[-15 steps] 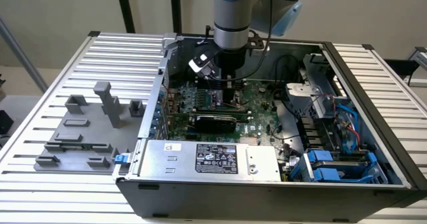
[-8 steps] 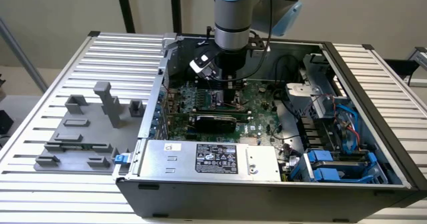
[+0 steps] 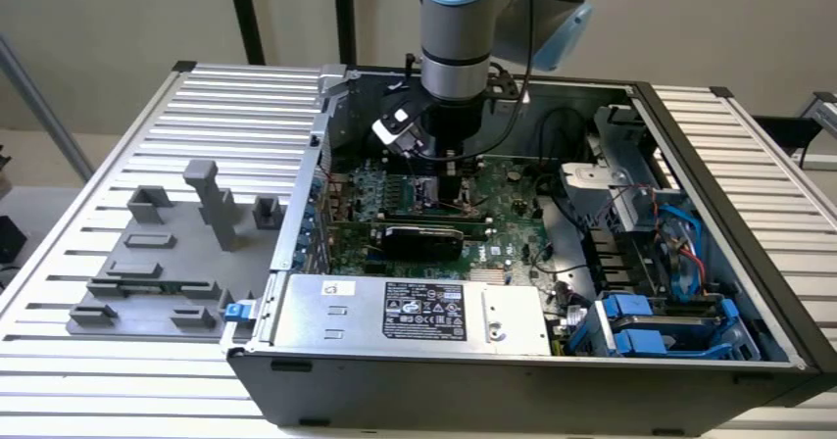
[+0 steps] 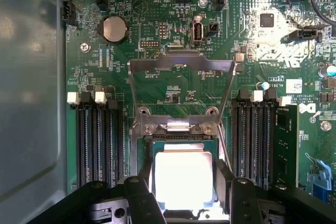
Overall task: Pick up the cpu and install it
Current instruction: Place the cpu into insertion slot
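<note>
The cpu (image 4: 184, 177), a bright silvery square plate with a thin green rim, lies level in the socket opening of the green motherboard (image 4: 157, 93). My gripper (image 4: 184, 183) is shut on it, with a black finger (image 4: 145, 179) against each of two opposite edges. The socket's metal load frame (image 4: 181, 66) stands flipped up behind the chip. I cannot tell whether the cpu rests fully in the socket. In the exterior view the gripper (image 3: 438, 170) reaches straight down into the open computer case (image 3: 732, 263), over the motherboard (image 3: 511, 214).
Black memory slots (image 4: 100, 145) flank the socket, and a memory stick (image 4: 286, 145) stands on one side. A coin battery (image 4: 114, 28) and cables lie beyond the frame. The power supply (image 3: 418, 312), drive bays (image 3: 654, 326) and a grey fixture block (image 3: 171, 253) on the slatted table (image 3: 118, 145) surround the work area.
</note>
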{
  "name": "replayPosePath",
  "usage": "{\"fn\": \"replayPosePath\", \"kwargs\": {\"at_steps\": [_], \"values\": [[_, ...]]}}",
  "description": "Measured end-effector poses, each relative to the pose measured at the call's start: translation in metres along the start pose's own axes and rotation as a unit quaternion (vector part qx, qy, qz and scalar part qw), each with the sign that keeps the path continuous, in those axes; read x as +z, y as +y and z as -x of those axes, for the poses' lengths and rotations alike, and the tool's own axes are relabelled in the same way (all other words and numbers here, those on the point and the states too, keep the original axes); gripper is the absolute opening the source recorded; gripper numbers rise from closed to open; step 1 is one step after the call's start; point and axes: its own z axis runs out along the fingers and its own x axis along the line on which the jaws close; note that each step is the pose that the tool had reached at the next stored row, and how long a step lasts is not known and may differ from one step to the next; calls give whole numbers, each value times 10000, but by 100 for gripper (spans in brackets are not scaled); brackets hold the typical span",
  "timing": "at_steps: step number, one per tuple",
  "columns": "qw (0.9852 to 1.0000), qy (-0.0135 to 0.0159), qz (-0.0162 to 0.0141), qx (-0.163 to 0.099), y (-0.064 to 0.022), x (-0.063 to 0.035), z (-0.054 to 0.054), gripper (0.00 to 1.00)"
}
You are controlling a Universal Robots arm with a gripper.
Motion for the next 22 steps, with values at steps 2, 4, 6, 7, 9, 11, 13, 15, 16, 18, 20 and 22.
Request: {"fn": "replayPosePath", "kwargs": {"at_steps": [2, 4, 6, 7, 9, 11, 13, 15, 16, 18, 20, 22], "values": [[10000, -2, -1, 29, -2, 7, -5, 55], [10000, -2, 0, 44, -4, 11, -12, 55], [10000, -4, 0, 50, -5, 19, -17, 55], [10000, -7, -1, 50, -6, 23, -20, 55], [10000, -17, 0, 50, -7, 33, -23, 55], [10000, -26, 0, 50, -8, 41, -29, 55], [10000, -30, 0, 49, -9, 45, -39, 55], [10000, -33, 1, 49, -10, 49, -49, 55], [10000, -35, 0, 49, -11, 50, -53, 55], [10000, -38, 1, 49, -11, 55, -58, 55], [10000, -45, 1, 48, -11, 60, -58, 55], [10000, -57, 1, 48, -12, 65, -59, 55]]}}
